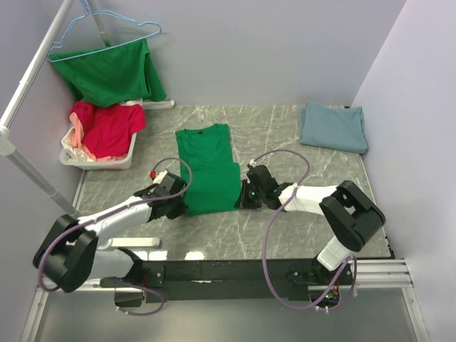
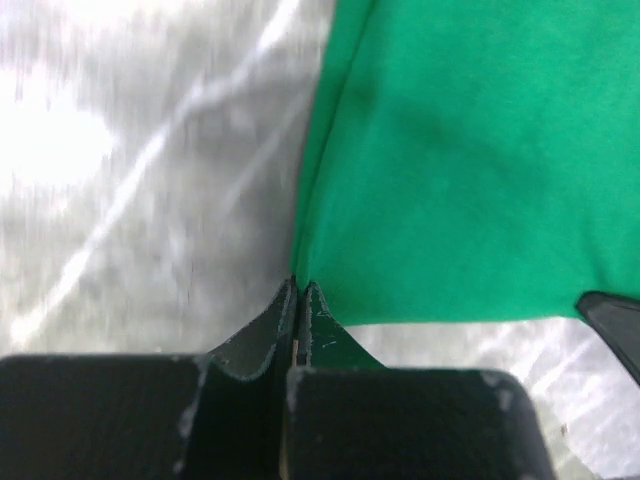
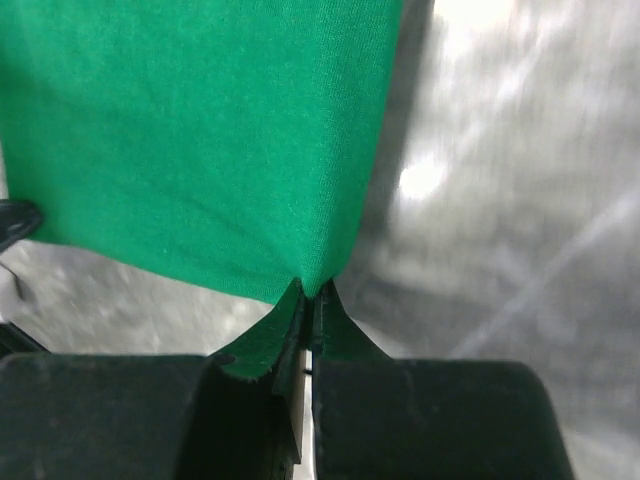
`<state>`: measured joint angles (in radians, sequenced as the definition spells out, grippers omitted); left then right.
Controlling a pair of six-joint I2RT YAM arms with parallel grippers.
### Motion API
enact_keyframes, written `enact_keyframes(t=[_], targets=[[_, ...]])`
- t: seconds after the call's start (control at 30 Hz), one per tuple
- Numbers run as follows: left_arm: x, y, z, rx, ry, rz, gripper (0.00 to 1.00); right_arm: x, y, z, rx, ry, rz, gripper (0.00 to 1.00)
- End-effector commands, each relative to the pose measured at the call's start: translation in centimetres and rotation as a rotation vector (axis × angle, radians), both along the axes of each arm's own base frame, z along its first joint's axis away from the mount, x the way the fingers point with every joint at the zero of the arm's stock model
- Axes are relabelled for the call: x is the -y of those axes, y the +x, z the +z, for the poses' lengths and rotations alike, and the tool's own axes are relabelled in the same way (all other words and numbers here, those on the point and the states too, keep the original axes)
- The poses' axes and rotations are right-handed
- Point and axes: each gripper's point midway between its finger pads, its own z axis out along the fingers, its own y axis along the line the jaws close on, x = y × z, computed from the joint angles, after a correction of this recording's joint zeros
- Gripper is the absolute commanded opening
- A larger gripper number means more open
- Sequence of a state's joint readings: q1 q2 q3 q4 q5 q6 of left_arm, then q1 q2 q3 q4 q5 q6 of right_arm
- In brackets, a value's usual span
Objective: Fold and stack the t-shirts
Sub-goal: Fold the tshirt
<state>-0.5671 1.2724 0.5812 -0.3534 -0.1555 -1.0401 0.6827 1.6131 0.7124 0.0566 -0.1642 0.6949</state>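
Observation:
A bright green t-shirt (image 1: 209,167) lies flat in the middle of the table, folded lengthwise into a long strip, collar at the far end. My left gripper (image 1: 183,201) is shut on its near left corner; the left wrist view shows the green cloth (image 2: 470,170) pinched at the fingertips (image 2: 300,290). My right gripper (image 1: 244,197) is shut on the near right corner, the green cloth (image 3: 200,140) caught between its tips (image 3: 316,290). A folded blue-grey t-shirt (image 1: 333,127) lies at the far right.
A white basket (image 1: 96,158) with red and pink shirts (image 1: 107,128) stands at the far left. Behind it a green shirt (image 1: 110,75) hangs on a blue hanger (image 1: 107,32) from a rack pole (image 1: 28,78). Walls close in the table on three sides.

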Motion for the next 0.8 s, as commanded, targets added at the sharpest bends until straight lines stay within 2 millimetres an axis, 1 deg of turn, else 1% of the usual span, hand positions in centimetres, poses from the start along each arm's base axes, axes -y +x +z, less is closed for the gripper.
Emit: enact_keyframes(t=[0.0, 0.03, 0.07, 0.1, 0.13, 0.17, 0.2, 0.27, 0.3, 0.37, 0.4, 0.43, 0.47, 0.5, 0.53, 0.57, 0.6, 0.67, 0.7, 0.77], targets=[[-0.5, -3.3, 0.7, -0.04, 0.037, 0.04, 0.01, 1.5, -3.3, -0.1, -0.023, -0.077, 0.014, 0.0], [-0.5, -3.5, 1.3, -0.018, 0.034, 0.048, 0.01, 1.6, -4.0, 0.4, -0.022, -0.077, 0.019, 0.0], [-0.3, -4.8, 1.2, -0.041, 0.039, 0.05, 0.01, 1.3, -4.9, 0.5, -0.026, -0.075, 0.032, 0.0], [-0.3, -5.3, 1.3, -0.045, 0.04, 0.055, 0.01, 1.6, -5.9, 0.2, -0.037, -0.085, 0.04, 0.0], [-0.1, -6.0, 1.5, -0.038, 0.038, 0.046, 0.01, 1.6, -6.5, 0.8, -0.029, -0.075, 0.043, 0.0], [-0.1, -6.4, 1.7, -0.043, 0.023, 0.074, 0.01, 1.2, -7.5, 0.9, -0.035, -0.07, 0.06, 0.0], [-0.6, -7.3, 1.3, -0.065, 0.042, 0.08, 0.01, 1.3, -8.1, 1.1, -0.033, -0.064, 0.061, 0.0], [-0.5, -8.2, 1.6, -0.063, 0.026, 0.102, 0.01, 1.6, -9.3, 1.0, -0.052, -0.072, 0.055, 0.0], [-0.9, -8.9, 1.6, -0.075, 0.037, 0.108, 0.01, 1.4, -10.0, 1.4, -0.046, -0.063, 0.067, 0.0], [-1.0, -9.5, 1.8, -0.072, 0.042, 0.133, 0.01, 1.7, -10.6, 1.7, -0.042, -0.072, 0.052, 0.0], [-1.1, -9.5, 2.1, -0.066, 0.043, 0.151, 0.01, 1.5, -10.8, 2.6, -0.023, -0.054, 0.056, 0.0], [-1.6, -10.2, 2.2, -0.073, 0.061, 0.155, 0.01, 1.9, -11.0, 2.7, -0.028, -0.065, 0.051, 0.0], [-1.8, -10.0, 2.5, -0.056, 0.055, 0.193, 0.01, 2.3, -10.6, 3.1, -0.005, -0.076, 0.026, 0.0], [-1.7, -9.8, 3.1, -0.041, 0.04, 0.207, 0.01, 2.1, -10.3, 4.3, 0.021, -0.056, 0.019, 0.0], [-1.9, -9.8, 3.4, -0.035, 0.045, 0.216, 0.01, 2.8, -10.3, 4.5, 0.027, -0.079, 0.006, 0.0], [-2.0, -9.6, 3.8, -0.022, 0.033, 0.243, 0.01, 3.2, -9.7, 5.0, 0.056, -0.091, -0.012, 0.0], [-2.1, -9.1, 4.4, 0.001, 0.027, 0.266, 0.01, 3.0, -9.1, 6.4, 0.088, -0.078, -0.024, 0.0], [-2.3, -8.7, 5.2, 0.018, 0.024, 0.302, 0.01, 3.8, -8.7, 7.2, 0.112, -0.119, -0.036, 0.0], [-2.2, -8.2, 6.0, 0.041, 0.017, 0.318, 0.01, 3.8, -7.8, 8.4, 0.151, -0.123, -0.058, 0.0], [-2.2, -7.7, 6.7, 0.061, 0.016, 0.339, 0.01, 4.4, -7.2, 9.0, 0.172, -0.152, -0.068, 0.0]])
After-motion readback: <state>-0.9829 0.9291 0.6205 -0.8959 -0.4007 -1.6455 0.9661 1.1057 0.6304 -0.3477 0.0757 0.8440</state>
